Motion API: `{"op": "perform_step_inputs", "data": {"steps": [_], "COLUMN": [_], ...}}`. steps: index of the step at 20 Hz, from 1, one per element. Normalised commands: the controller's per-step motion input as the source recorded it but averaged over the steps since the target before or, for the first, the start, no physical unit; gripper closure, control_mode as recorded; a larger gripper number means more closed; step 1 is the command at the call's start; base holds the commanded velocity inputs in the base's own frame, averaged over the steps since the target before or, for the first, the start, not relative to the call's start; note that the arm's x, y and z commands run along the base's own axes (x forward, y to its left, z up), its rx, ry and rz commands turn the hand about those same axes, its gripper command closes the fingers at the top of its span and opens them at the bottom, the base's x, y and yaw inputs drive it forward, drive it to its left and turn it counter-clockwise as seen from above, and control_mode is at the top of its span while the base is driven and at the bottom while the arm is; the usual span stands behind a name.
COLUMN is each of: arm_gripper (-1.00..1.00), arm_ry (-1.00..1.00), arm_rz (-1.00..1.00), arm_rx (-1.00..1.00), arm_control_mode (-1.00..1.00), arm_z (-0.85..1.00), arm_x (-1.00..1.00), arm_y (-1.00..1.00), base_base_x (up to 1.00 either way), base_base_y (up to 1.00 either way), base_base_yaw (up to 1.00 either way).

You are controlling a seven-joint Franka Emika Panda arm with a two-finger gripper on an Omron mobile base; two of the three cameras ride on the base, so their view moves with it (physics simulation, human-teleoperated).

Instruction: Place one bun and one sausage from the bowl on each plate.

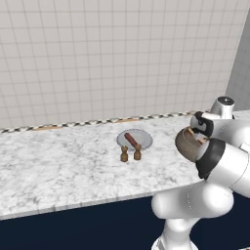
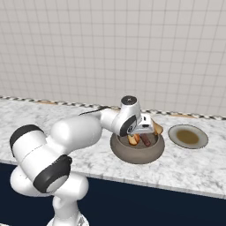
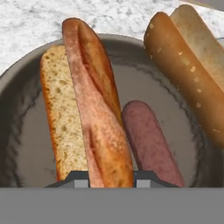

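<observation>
The thick-walled grey-brown bowl (image 3: 26,144) holds two buns and a reddish sausage (image 3: 151,140). One long bun (image 3: 94,109) with a split crust and a pale crumb side lies along the bowl's left. My gripper (image 3: 112,178) is shut on its near end, a finger tip on each side. The second bun (image 3: 188,65) leans on the far right rim. In the right base view my gripper (image 2: 140,134) reaches down into the bowl (image 2: 137,154). The tan plate (image 2: 188,136) sits bare just right of it. The light grey plate (image 1: 141,142) carries a sausage (image 1: 130,139).
Two small brown shakers (image 1: 124,154) (image 1: 137,152) stand at the near edge of the grey plate. The marble counter (image 1: 58,166) runs along a tiled wall, and its front edge is close below the bowl. My own arm covers part of the bowl (image 1: 188,144) in the left base view.
</observation>
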Motion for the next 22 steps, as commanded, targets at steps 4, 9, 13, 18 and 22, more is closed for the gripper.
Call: {"op": "perform_step_inputs", "data": {"steps": [4,9,13,18,22], "arm_gripper": [1.0,1.0,1.0,1.0,1.0], "arm_ry": [-0.05,0.0,-0.04,-0.04,0.01], "arm_rz": [0.0,0.0,0.0,0.0,0.0], "arm_rx": [0.0,0.0,0.0,0.11,0.11], "arm_control_mode": [-1.0,-1.0,-1.0,-1.0,-1.0], "arm_z": [0.31,0.66,0.5,0.1,-0.16], "arm_x": [-0.24,-0.11,0.06,0.36,0.86], "arm_y": [0.06,0.33,0.92,1.0,1.0], "base_base_x": [0.0,0.0,0.0,0.0,0.0], "base_base_y": [0.0,0.0,0.0,0.0,0.0], "base_base_yaw": [0.0,0.0,0.0,0.0,0.0]}}
